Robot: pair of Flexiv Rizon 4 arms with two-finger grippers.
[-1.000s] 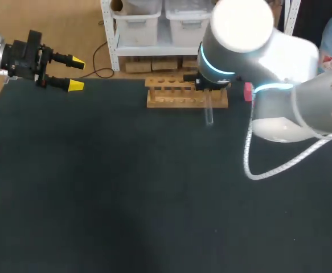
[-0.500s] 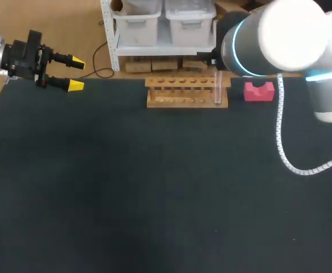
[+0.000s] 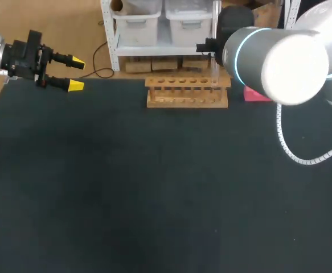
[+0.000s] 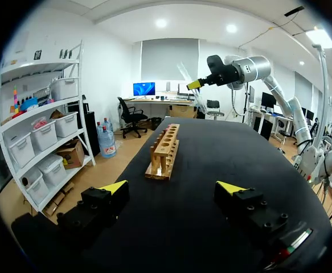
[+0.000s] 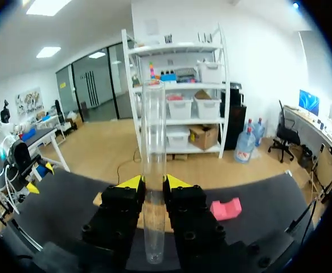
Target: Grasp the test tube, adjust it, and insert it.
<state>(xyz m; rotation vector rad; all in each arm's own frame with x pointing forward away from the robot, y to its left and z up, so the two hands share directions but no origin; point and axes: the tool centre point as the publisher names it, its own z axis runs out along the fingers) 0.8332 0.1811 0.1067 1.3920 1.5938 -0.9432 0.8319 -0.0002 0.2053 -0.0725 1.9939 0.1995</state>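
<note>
A clear test tube (image 5: 153,170) stands upright between the yellow-tipped fingers of my right gripper (image 5: 153,182), which is shut on its middle. In the head view the tube (image 3: 214,73) hangs at the right end of the wooden rack (image 3: 187,91), with my right arm (image 3: 279,62) bulking over it. From the left wrist view the tube (image 4: 189,85) looks tilted in the right gripper (image 4: 196,85), high above the rack (image 4: 164,150). My left gripper (image 3: 74,73) stays open and empty at the table's far left corner.
A pink block (image 3: 255,95) lies on the black table just right of the rack, half covered by my right arm; it also shows ahead of the right gripper as the pink block (image 5: 226,208). A white cable (image 3: 302,159) loops below the right arm.
My right arm has swung up and back, carrying the tube from in front of the rack to above its right end. The left arm has not moved.
</note>
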